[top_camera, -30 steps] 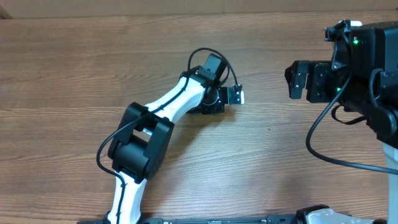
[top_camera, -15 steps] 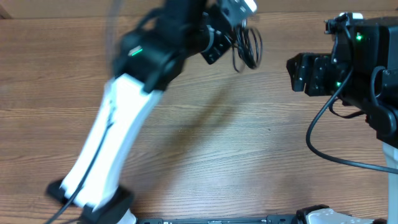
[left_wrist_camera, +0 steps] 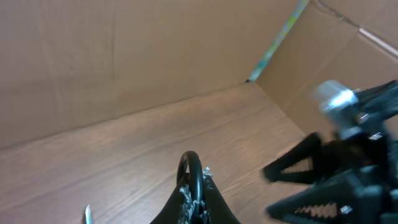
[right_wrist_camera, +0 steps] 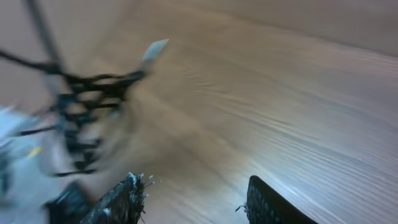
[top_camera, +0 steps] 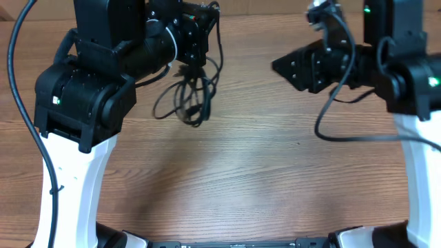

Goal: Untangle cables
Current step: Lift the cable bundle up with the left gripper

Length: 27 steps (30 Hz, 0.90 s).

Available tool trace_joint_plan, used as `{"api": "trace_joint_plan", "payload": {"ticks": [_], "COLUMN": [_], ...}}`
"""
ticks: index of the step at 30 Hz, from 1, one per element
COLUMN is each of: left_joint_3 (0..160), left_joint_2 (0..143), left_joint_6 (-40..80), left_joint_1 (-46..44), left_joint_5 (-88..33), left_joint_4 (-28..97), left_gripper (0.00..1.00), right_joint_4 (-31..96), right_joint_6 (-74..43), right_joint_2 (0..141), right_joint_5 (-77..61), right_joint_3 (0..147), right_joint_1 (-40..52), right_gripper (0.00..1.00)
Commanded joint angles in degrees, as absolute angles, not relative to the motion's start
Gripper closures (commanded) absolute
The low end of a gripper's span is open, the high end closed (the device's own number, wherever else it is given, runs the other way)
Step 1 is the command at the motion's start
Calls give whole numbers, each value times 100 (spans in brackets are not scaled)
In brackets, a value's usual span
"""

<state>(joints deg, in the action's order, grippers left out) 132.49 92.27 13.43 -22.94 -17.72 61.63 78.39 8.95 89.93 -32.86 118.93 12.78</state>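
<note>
The cables [top_camera: 188, 91] hung as one knotted bunch of thin black loops at about 10 o'clock from the middle of the table [top_camera: 241, 172] in the overhead view, and by my reading they were clear of the wood rather than lying on it. In the right wrist view the same bunch showed blurred at 9 o'clock, with one pale plug tip [right_wrist_camera: 153, 51] sticking out toward 1 o'clock. The left gripper [left_wrist_camera: 194, 190] was clenched on the cables at 12 o'clock of the bunch, and a single black loop stood up between its closed fingers in its own camera. The right gripper [top_camera: 286, 67] sat well apart at 3 o'clock of the bunch, pointing toward it, with its jaws parted and nothing between them. I judged the step in hand to be the presentation of the tangle: one arm holding it aloft so that the other could take a strand. The next move called for the right gripper to travel toward 9 o'clock, pick a single outer loop or the plug end rather than the whole knot, close on that alone, and then draw it away toward 3 o'clock while the left kept its grip.
</note>
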Motion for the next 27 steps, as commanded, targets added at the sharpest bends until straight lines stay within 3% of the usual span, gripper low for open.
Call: {"api": "trace_joint_plan", "payload": {"ticks": [1, 13, 14, 15, 16, 20, 21, 23, 25, 26, 27], "left_joint_3": [13266, 13264, 13264, 13264, 13264, 13264, 13264, 13264, 13264, 13264, 13264], "left_joint_2": [9100, 9122, 9124, 9124, 9124, 9124, 9124, 9124, 9124, 9124, 9124], "left_joint_6": [1778, 2440, 2471, 2471, 2473, 2536, 2536, 2539, 2536, 2539, 2536], "left_joint_1": [-2276, -2012, -2012, -2012, -2012, -2010, -2012, -2012, -2012, -2012, -2012], "left_joint_5": [-1968, -1083, -1201, -1334, -1409, -1507, -1509, -1509, -1509, -1509, -1509], "left_joint_4": [5986, 5557, 5551, 5533, 5509, 5424, 5402, 5380, 5374, 5374, 5374], "left_gripper": [96, 96, 96, 96, 96, 96, 96, 96, 96, 96, 96], "right_joint_4": [7804, 7671, 7649, 7620, 7603, 7509, 7509, 7511, 7502, 7487, 7456], "right_joint_6": [1404, 1852, 1852, 1855, 1852, 1844, 1846, 1846, 1846, 1846, 1848], "right_joint_2": [9242, 9625, 9625, 9625, 9633, 9727, 9771, 9830, 9885, 9904, 9915], "right_joint_5": [-4735, -4646, -4613, -4609, -4611, -4617, -4615, -4615, -4617, -4617, -4615], "right_joint_3": [11922, 11922, 11922, 11922, 11922, 11922, 11922, 11922, 11922, 11922, 11922], "right_joint_1": [1380, 2152, 2174, 2191, 2213, 2322, 2353, 2405, 2451, 2477, 2497], "right_gripper": [49, 51, 62, 89, 96, 95, 90, 69, 37, 16, 7]}}
